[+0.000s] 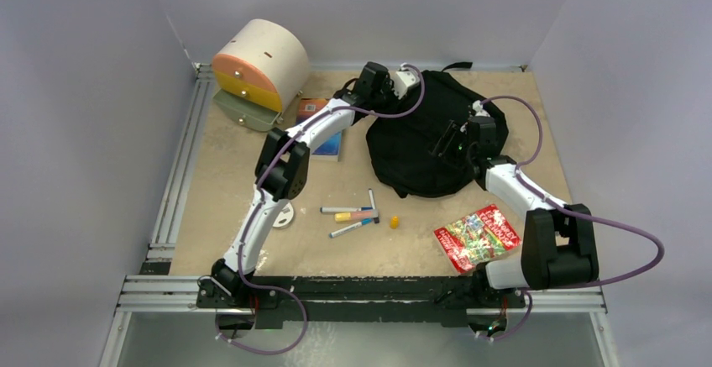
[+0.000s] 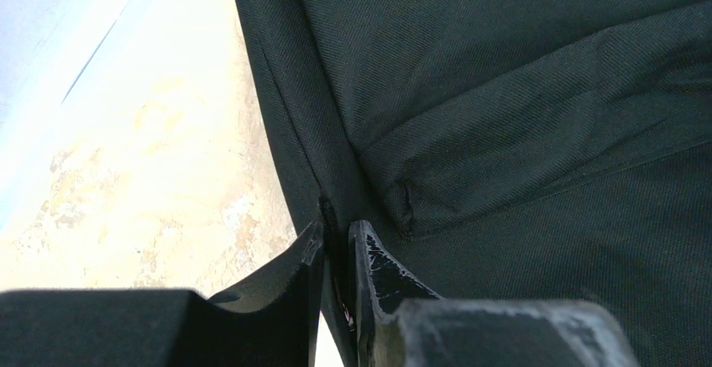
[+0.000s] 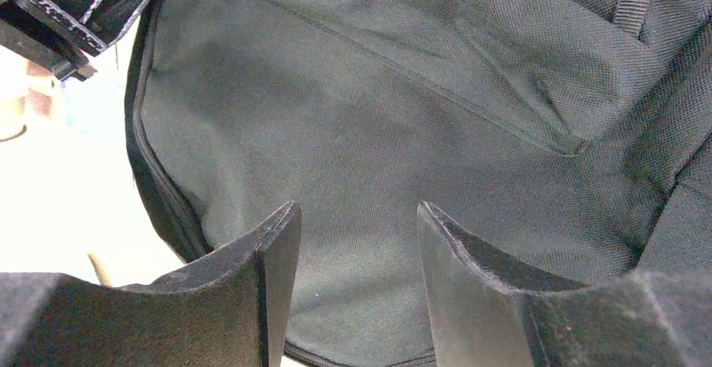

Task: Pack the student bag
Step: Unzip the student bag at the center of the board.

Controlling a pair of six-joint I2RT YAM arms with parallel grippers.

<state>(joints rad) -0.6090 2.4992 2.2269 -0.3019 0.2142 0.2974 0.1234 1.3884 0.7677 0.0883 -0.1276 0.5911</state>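
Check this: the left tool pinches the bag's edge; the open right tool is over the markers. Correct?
No: the open right tool is over the bag, not the markers; the right wrist view shows it. The rest holds.

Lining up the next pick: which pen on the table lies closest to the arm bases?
The white pen with the blue end, slanted at the front of the cluster; the peach pen and the rest lie farther back.
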